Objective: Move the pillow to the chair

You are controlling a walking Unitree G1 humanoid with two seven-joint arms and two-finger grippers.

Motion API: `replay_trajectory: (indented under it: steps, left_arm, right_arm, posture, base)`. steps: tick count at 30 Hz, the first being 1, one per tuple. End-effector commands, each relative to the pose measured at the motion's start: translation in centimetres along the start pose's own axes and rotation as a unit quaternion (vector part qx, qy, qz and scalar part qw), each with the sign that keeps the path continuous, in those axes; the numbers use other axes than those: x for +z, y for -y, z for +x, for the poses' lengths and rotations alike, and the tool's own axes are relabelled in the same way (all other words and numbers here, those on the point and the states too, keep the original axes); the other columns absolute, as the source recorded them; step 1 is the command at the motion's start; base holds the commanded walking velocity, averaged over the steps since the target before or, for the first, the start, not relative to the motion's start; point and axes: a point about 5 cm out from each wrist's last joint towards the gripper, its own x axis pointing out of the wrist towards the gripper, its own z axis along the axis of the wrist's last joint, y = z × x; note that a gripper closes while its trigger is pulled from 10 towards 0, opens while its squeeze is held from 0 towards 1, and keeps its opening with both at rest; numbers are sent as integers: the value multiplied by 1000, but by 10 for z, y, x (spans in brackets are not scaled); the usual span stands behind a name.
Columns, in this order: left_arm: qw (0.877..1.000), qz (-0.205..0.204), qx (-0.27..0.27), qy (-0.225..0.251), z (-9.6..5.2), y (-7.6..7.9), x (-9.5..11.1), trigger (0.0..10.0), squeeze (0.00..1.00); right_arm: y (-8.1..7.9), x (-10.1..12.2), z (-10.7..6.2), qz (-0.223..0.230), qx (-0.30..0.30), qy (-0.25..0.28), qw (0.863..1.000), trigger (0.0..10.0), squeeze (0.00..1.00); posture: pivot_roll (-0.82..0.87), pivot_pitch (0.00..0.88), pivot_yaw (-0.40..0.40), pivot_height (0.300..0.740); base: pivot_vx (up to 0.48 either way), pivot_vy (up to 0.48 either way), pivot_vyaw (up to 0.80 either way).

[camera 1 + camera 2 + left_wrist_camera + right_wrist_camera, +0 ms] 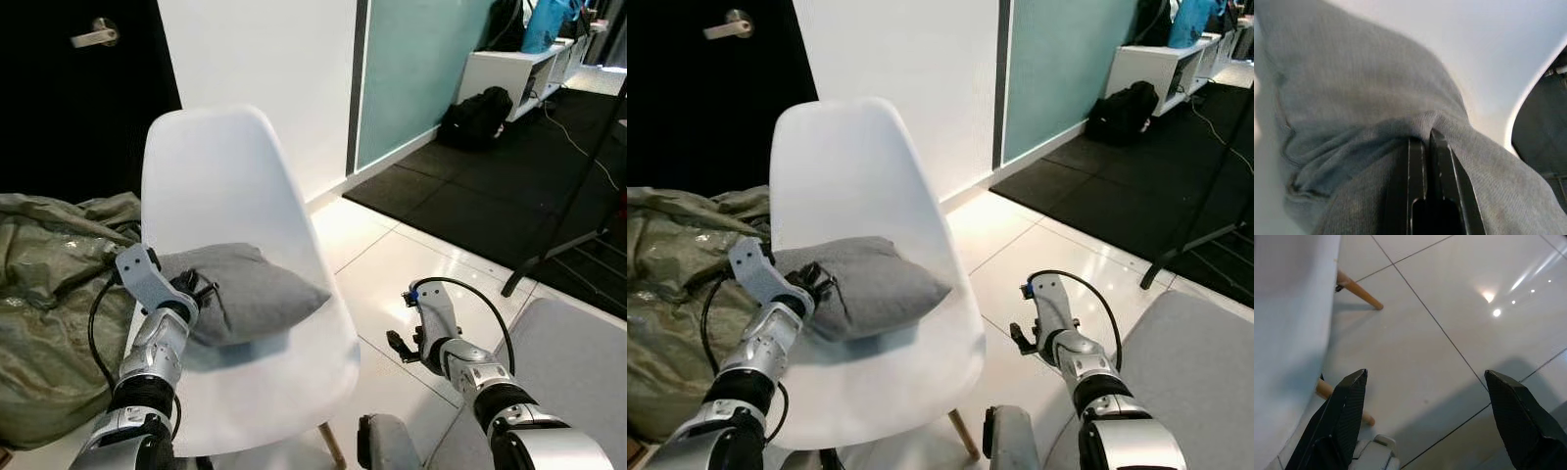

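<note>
Where the white chair (235, 196) stands, its seat rim is bordered on the robot's right by open glossy tiled floor (392, 264), while an olive-green crumpled cover (49, 284) presses close on the left and a white wall rises just behind the backrest. Free seat surface is left in front of the grey pillow (250, 289), toward the seat's front edge.

The pillow is seen lying on the seat, against the lower backrest. The left tool (1427, 147) is closed narrowly on a fold of the pillow's fabric, its two black fingers nearly together, as shown in the left wrist view. The right tool (1425, 416) is spread wide and holds nothing; it hangs over the bare floor beside the chair, with the chair's wooden legs (1359, 291) nearby.

Farther off, a black mat (490, 186) is laid over the floor, a black backpack (477, 117) rests against a low white shelf unit (519, 73), and a dark door with a lever handle (93, 37) is seen behind the chair. A grey cushioned surface (578, 352) lies at the right.
</note>
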Motion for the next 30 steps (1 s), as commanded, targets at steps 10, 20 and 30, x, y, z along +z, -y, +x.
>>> replay_trajectory:
  steps: [10, 20, 30]
  left_arm:
    - [993, 8, -30, -115, -13, 8, -20, 10000, 0]
    - [983, 63, -87, -150, -36, 33, -23, 10000, 0]
    - [976, 100, -119, -153, -44, 48, -27, 10000, 1000]
  right_arm:
    - [-5, 3, 2, -9, 6, -6, 1000, 10000, 0]
    - [-4, 9, 2, -1, 1, 10, 1000, 10000, 0]
    - [-6, 14, 2, 5, 0, 19, 1000, 10000, 0]
  posture:
    - [-143, 89, -16, 525]
    - [-134, 92, -18, 495]
    - [-129, 87, -15, 495]
  base:
    - [0, 0, 0]
    - [0, 0, 0]
    - [0, 0, 0]
